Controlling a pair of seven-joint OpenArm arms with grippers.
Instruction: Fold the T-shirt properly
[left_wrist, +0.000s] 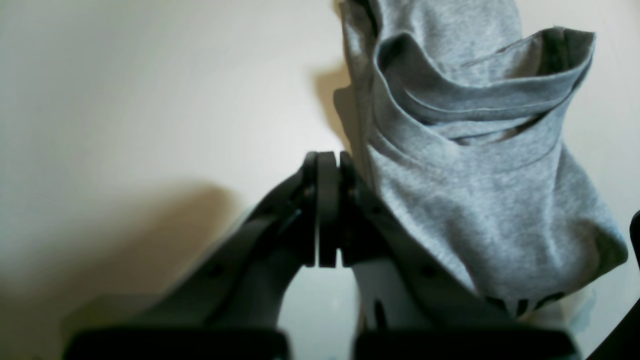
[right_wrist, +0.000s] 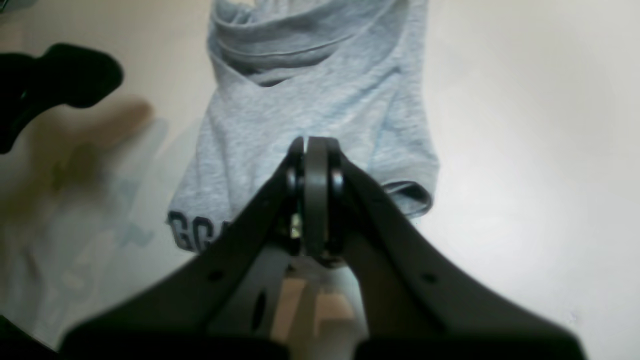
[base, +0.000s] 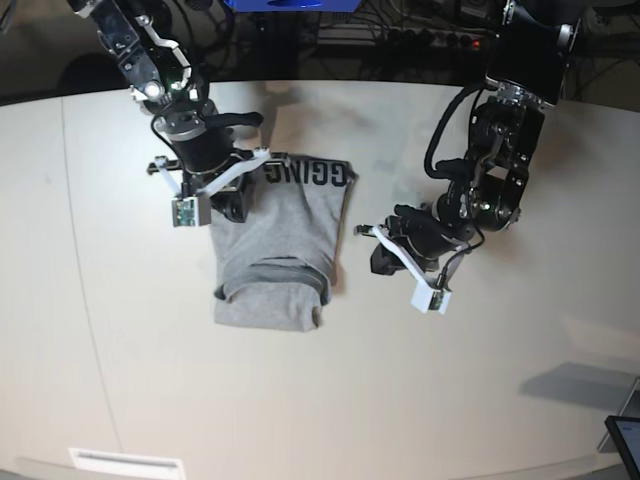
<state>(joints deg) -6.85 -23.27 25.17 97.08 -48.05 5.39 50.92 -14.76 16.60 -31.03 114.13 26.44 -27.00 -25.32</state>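
Observation:
The grey T-shirt (base: 280, 240) lies on the table folded into a narrow strip, with black lettering (base: 318, 173) showing at its far end and a rumpled fold (base: 275, 275) across its near part. My right gripper (base: 238, 205) is shut and hovers over the lettered end of the T-shirt (right_wrist: 310, 100); in the right wrist view the right gripper (right_wrist: 315, 145) has nothing visibly between its fingers. My left gripper (base: 382, 250) is shut and empty above bare table beside the shirt's edge. In the left wrist view the left gripper (left_wrist: 327, 160) sits just left of the T-shirt (left_wrist: 475, 200).
The cream table (base: 450, 380) stretches wide around the shirt. A dark screen corner (base: 625, 440) sits at the near right edge. Cables and a blue box (base: 290, 5) lie beyond the far edge.

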